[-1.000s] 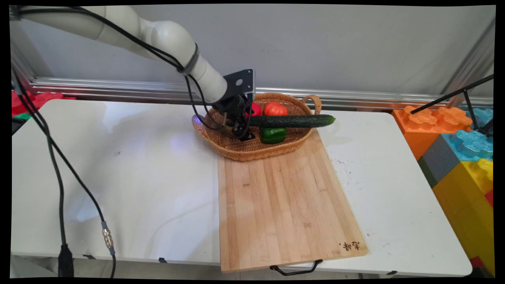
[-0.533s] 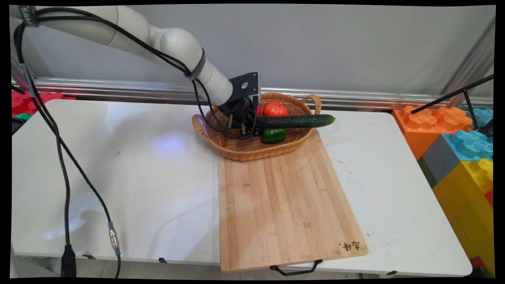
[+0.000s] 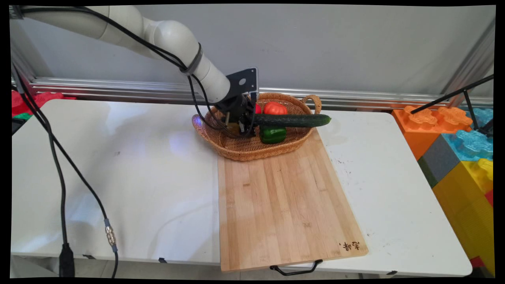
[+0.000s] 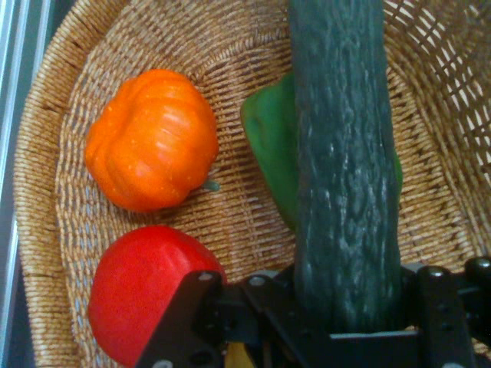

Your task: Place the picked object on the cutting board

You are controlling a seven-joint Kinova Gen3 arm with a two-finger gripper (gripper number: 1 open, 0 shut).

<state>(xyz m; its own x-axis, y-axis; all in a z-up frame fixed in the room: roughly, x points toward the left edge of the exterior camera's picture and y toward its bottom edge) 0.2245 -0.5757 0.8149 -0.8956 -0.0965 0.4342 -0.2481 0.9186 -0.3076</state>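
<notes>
The gripper (image 3: 247,125) sits in the left part of the basket (image 3: 240,152), its jaws pinching the cucumber (image 3: 292,120) at its left end; the hand view shows the cucumber (image 4: 345,169) wedged in the gripper (image 4: 349,310) and running straight away from it. Its right tip juts out past the basket's right rim, near the handle (image 3: 313,99). Under it lies the green pepper (image 3: 273,135), with the orange tomato (image 3: 275,109) and a red one (image 4: 149,287) on the far side. Held at one end, the long cucumber will likely sag or swing, so a firm, steady, level hold suits it best, and it should be kept clear of rim, handle and pepper. The board (image 3: 284,201) lies just near the basket.
</notes>
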